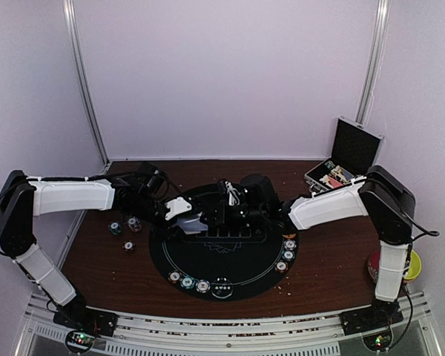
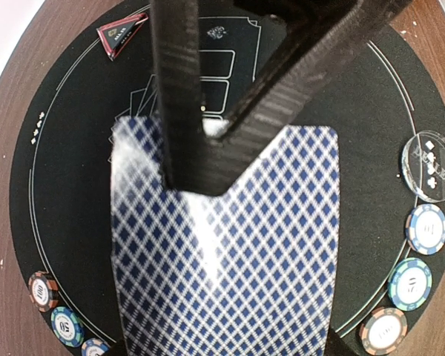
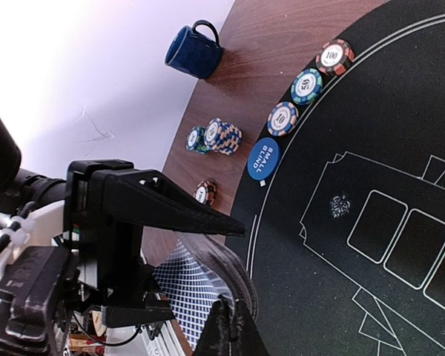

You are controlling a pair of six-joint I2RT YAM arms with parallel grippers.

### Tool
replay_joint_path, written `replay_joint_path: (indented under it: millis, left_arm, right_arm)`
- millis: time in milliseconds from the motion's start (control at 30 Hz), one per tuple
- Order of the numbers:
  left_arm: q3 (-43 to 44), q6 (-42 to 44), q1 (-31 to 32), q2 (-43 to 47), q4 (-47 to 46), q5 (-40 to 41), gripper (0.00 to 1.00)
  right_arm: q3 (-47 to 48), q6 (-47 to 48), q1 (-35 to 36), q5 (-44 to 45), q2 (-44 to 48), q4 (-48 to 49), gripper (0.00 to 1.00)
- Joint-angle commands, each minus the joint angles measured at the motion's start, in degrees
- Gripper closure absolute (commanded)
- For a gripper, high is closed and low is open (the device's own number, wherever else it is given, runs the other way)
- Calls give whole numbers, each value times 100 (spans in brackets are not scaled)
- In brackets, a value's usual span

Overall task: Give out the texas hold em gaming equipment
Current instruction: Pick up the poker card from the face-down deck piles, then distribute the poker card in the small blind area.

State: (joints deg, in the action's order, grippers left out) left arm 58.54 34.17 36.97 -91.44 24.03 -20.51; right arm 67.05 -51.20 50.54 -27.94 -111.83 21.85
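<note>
The deck of playing cards (image 2: 230, 259), its backs printed in a blue-and-white lattice, is held by the left claw (image 1: 195, 222) above the round black mat (image 1: 230, 259) laid at the middle of the tabletop (image 1: 326, 285). In the right wrist view the deck is seen clamped between that claw's two fingers. The right claw (image 1: 228, 211) is found just beside the left one, its arm stretched in from the right edge. Its fingers (image 2: 179, 96) are drawn narrow, tips together in a V touching the top card's back. Whether a card is pinched between them cannot be told.

On the mat, a red triangle marker (image 2: 121, 34) is seen near the rim. A clear dealer disc (image 2: 430, 167) is set just beside a row of three poker chips (image 2: 410, 283) along the printed ring. A blue disc (image 3: 263, 158) marked small blind is placed next to a second chip row (image 3: 306, 85), marked 100, 50 and 10.

Off the mat, toward the left edge, two chip stacks (image 3: 222, 135) and a single chip (image 3: 205, 193) are seen on the bare wood, with a blue mug (image 3: 194, 50) near them.

An open case (image 1: 352, 152) is stood at the far right corner. Red and yellow bowls (image 1: 414, 265) are set at the right edge, close to the near right corner.
</note>
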Motion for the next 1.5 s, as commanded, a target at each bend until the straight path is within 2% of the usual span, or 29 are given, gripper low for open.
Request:
replay_joint_path:
  millis: [0, 567, 733, 1000, 1467]
  left_arm:
    - [11, 63, 52, -31, -72, -155, 50]
    - [-1, 72, 49, 10, -69, -14, 51]
    - [-17, 54, 50, 135, -70, 109, 51]
    - [-42, 185, -35, 351, 114, 199, 51]
    - [-81, 320, -1138, 758, 409, -55, 53]
  right_arm:
    - [-153, 30, -105, 202, 244, -110, 100]
    - [-1174, 45, -828, 565, 1317, 178, 100]
    - [-975, 48, -840, 443, 713, 245, 100]
    - [66, -206, -502, -75, -722, 603, 100]
    - [1665, -818, 236, -413, -2232, 1026, 100]
